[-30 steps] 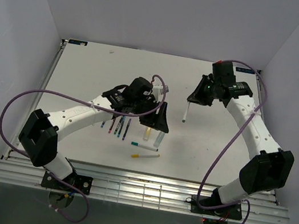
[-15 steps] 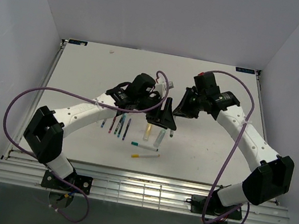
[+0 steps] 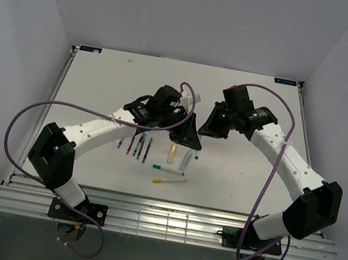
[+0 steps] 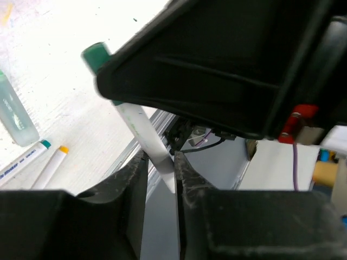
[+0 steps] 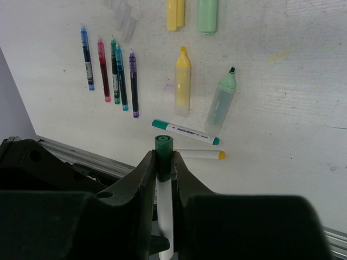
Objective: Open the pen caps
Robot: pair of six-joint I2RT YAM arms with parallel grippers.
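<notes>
Overhead, the light is bright and even from above. The white worktop (image 3: 101, 83) is clean, with only faint, fuzzy shadows under the two arms (image 3: 93, 130), and the walls (image 3: 37, 25) pick up a pale lilac cast.

On the left wrist view, the worktop burns out to glare at upper left. Everything close to the lens goes soft. The left tool (image 4: 161, 162) is dim and out of focus, and the white pen (image 4: 142, 127) between its closing fingers is smeared.

On the right wrist view, the loose pens (image 5: 116, 70) are crisp with short, soft shadows. The right tool (image 5: 162, 162), clamped on the pen, is a dark blur.
</notes>
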